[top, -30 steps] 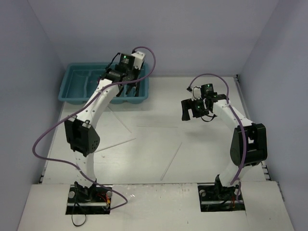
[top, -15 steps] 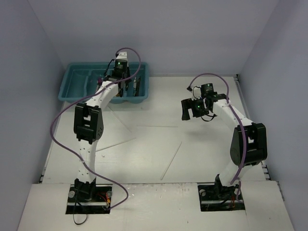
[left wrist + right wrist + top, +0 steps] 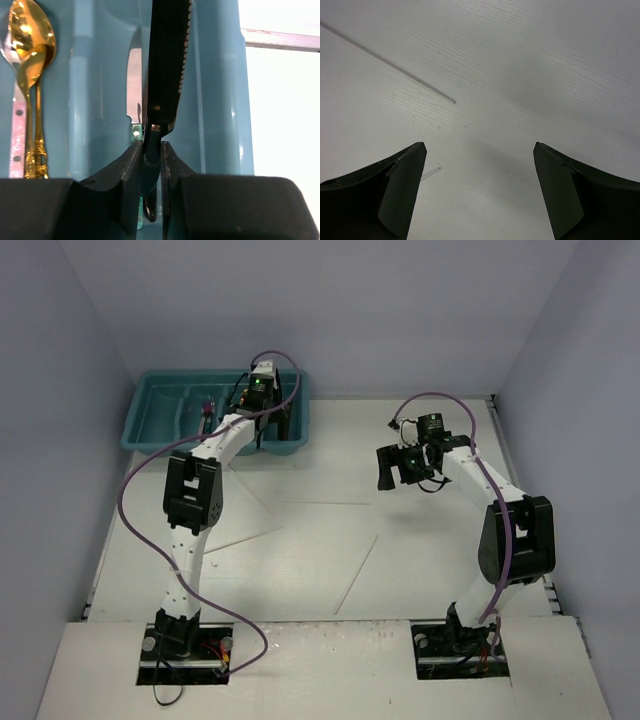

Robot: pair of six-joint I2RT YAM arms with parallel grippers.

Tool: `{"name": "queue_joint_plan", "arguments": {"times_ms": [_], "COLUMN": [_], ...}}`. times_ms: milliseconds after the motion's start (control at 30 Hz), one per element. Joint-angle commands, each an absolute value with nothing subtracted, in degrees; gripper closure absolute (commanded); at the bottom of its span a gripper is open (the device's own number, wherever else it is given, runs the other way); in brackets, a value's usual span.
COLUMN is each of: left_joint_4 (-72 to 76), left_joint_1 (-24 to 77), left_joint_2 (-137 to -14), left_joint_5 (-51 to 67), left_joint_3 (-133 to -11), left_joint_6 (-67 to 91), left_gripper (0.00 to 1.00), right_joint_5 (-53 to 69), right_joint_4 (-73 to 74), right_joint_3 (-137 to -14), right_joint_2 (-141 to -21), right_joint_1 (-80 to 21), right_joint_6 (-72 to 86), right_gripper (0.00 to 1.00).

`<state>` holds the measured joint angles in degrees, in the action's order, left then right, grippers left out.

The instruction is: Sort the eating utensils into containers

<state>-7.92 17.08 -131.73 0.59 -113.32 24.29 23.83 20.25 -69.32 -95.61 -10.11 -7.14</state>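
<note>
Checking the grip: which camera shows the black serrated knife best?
Left wrist view: the black serrated knife fills the frame's middle, pinched in the left hand over the teal tray. The top view shows that hand above the tray, but the knife cannot be made out. The right wrist view shows none of it.

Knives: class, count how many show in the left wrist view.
2. A black serrated knife is pinched in the left claw; a silver-bladed knife lies in the teal tray, just left of it in view. The claw may hide others.
</note>
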Motion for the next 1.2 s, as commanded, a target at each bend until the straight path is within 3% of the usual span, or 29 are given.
{"name": "queue_joint_plan", "arguments": {"times_ms": [0, 200, 333, 533, 733, 833, 1000, 1167], "left_joint_4": [-4.7, -5.77, -7.52, -7.34, -26.38, -38.68, -44.72, -52.73], "left_joint_1": [16.96, 16.98, 17.46, 18.02, 18.72, 20.21, 24.63, 29.92], "left_joint_2": [-129.51, -128.57, -125.78, -114.92, -104.88, -103.01, -102.32, -106.73], "left_joint_5": [3.03, 6.36, 7.79, 13.04, 36.5, 36.02, 31.9, 29.76], "left_joint_3": [-115.89, -116.03, -116.48, -111.78, -106.5, -103.88, -97.05, -98.4], "left_joint_6": [26.59, 25.89, 24.29, 11.67, -20.36, -30.73, -40.22, -48.83], "left_gripper": [0.87, 0.63, 0.54, 0.54, 0.54, 0.54, 0.56, 0.57], "right_joint_5": [23.86, 24.1, 24.46, 24.59, 24.43, 24.43, 24.1, 23.99], "right_joint_4": [19.77, 19.95, 20.1, 20.21, 20.13, 20.13, 20.13, 20.13], "right_joint_3": [-70.93, -71.72, -72.1, -72.54, -70.82, -70.31, -69.96, -69.96], "right_joint_2": [-95.23, -95.54, -95.48, -94.71, -94.24, -94.22, -94.39, -93.86], "right_joint_1": [-9.8, -9.76, -9.78, -9.78, -9.72, -9.75, -9.24, -6.83], "right_joint_6": [-6.86, -6.64, -6.33, -6.28, -7.07, -7.56, -7.95, -8.26], "right_gripper": [0.13, 0.13, 0.13, 0.13, 0.14, 0.14, 0.14, 0.14]}}
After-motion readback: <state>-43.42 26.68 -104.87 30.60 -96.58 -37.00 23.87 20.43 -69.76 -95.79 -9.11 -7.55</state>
